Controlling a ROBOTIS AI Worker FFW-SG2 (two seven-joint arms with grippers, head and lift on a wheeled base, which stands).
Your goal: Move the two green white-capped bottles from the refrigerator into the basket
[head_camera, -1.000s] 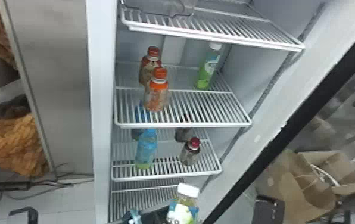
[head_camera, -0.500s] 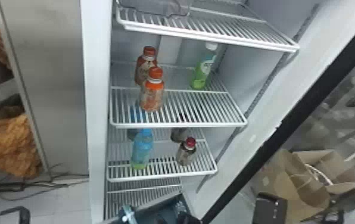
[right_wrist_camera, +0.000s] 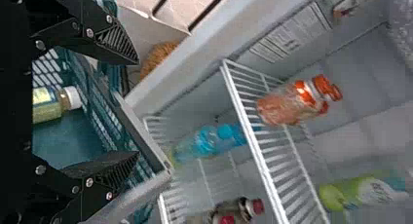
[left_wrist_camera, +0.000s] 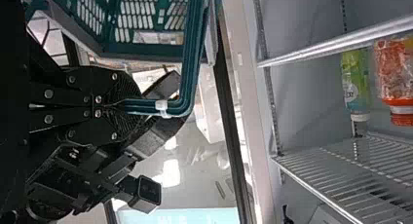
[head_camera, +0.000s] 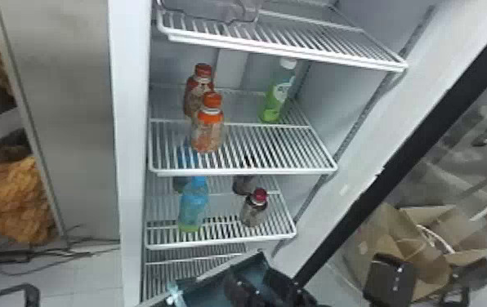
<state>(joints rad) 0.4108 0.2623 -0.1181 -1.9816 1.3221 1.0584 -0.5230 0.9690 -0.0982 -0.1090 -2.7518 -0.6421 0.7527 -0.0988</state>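
Over the teal basket (head_camera: 210, 290), my right gripper (head_camera: 253, 278) is at the bottom of the head view. In the right wrist view my right gripper (right_wrist_camera: 132, 109) stands open, and a white-capped bottle (right_wrist_camera: 48, 104) lies beyond its fingers in the basket (right_wrist_camera: 146, 151). The other green white-capped bottle (head_camera: 276, 96) stands at the back right of the refrigerator's middle shelf (head_camera: 246, 170); it also appears in the left wrist view (left_wrist_camera: 356, 85). My left gripper (left_wrist_camera: 119, 105) is shut on the basket's handle (left_wrist_camera: 187, 83).
Orange-capped (head_camera: 207, 130) and red-capped (head_camera: 198, 92) bottles stand on the same shelf's left. Below are a blue bottle (head_camera: 193, 206) and a dark-capped one (head_camera: 253, 210). The open door's black edge (head_camera: 377, 179) slants along the right; the cabinet's left wall is (head_camera: 132, 143).
A second ago a white-capped bottle was upright at the head view's bottom; it now lies in the basket. The basket and right gripper have come further into view there.
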